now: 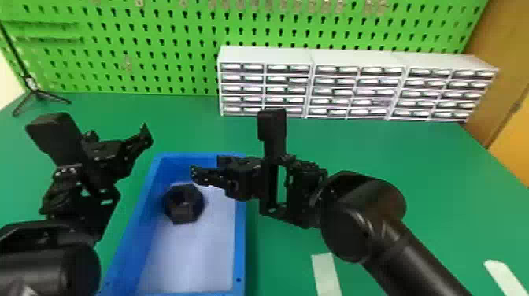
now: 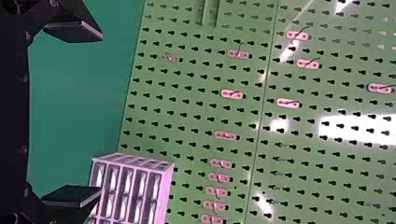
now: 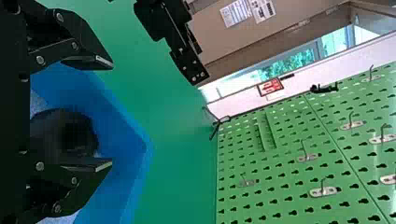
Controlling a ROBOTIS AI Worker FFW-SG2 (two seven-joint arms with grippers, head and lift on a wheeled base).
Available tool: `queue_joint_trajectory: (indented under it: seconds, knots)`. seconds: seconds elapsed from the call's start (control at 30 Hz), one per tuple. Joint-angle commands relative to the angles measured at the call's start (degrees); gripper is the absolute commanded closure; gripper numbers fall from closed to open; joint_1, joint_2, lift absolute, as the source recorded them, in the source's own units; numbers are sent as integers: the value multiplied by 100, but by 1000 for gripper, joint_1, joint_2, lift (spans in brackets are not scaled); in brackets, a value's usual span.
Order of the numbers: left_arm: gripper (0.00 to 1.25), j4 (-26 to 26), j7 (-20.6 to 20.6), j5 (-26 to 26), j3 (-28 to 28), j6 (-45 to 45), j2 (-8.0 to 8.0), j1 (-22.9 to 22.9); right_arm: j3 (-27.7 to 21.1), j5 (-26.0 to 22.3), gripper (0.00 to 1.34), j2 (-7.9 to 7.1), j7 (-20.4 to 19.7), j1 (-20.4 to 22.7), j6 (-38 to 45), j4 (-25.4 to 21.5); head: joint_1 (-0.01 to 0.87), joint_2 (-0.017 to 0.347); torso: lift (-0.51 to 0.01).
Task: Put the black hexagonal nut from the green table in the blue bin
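Right gripper up close, fingers parted, empty, black hexagonal nut just past its tips inside the blue bin; left gripper, spread too, sits farther off. Back away next!

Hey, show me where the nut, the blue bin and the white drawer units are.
Nut [image 1: 184, 204]: head view, on the middle of its dark body.
Blue bin [image 1: 240, 252]: head view, on its right-hand rim.
White drawer units [image 1: 354, 58]: head view, on the top of the middle one.
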Motion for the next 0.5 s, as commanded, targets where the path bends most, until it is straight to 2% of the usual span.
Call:
queue_joint_trajectory:
  seconds: [0.0, 0.47]
  knots:
    - [125, 0, 0, 0, 9, 0, 0, -2, -22, 62, 522, 0, 0, 0, -12, -11, 692, 8, -97]
    - [125, 0, 0, 0, 35, -44, 0, -2, -462, 704, 522, 0, 17, 185, -249, -108, 692, 8, -97]
